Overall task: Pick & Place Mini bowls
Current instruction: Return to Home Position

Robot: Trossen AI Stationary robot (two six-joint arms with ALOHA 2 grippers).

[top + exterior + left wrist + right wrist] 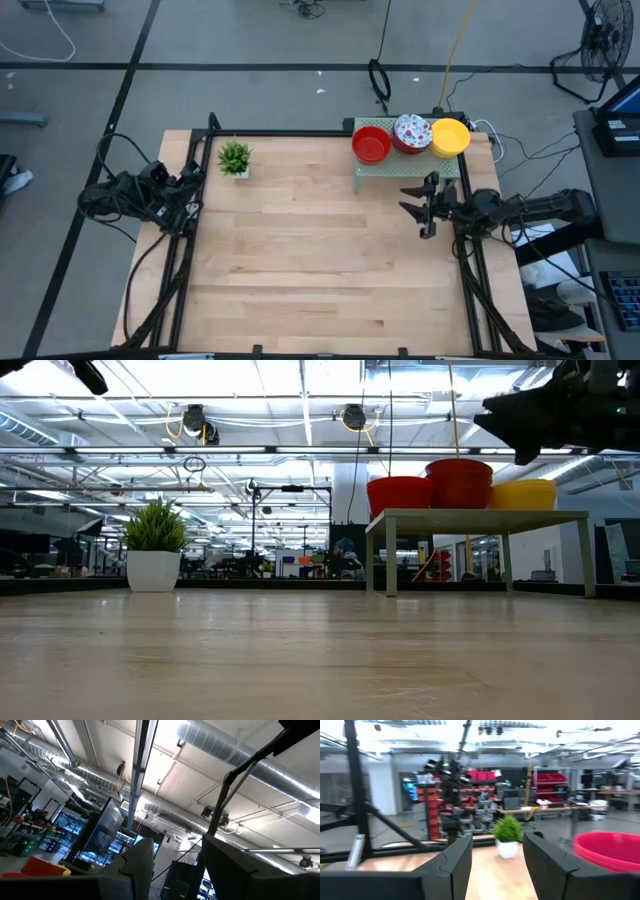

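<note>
The mini bowls stand in three stacks on a small green stand [405, 165] at the table's far right: red ones [371, 145], white ones with red speckles [412, 133] and yellow ones [451, 137]. In the low view they show as red [398, 493], dark red [459, 482] and yellow [522, 494], resting by their bases on the stand's top. My right gripper [412, 203] hovers open just in front of the stand, above the table, pointing toward the table's left; nothing lies between its fingers [497, 865]. My left gripper [172, 870] waits open at the table's left edge, tipped up toward the ceiling.
A small potted green plant [235, 158] stands at the table's far left. Black frame bars run along the left and right edges [478, 290]. The bare wooden tabletop [320, 260] spreads across the middle and near side.
</note>
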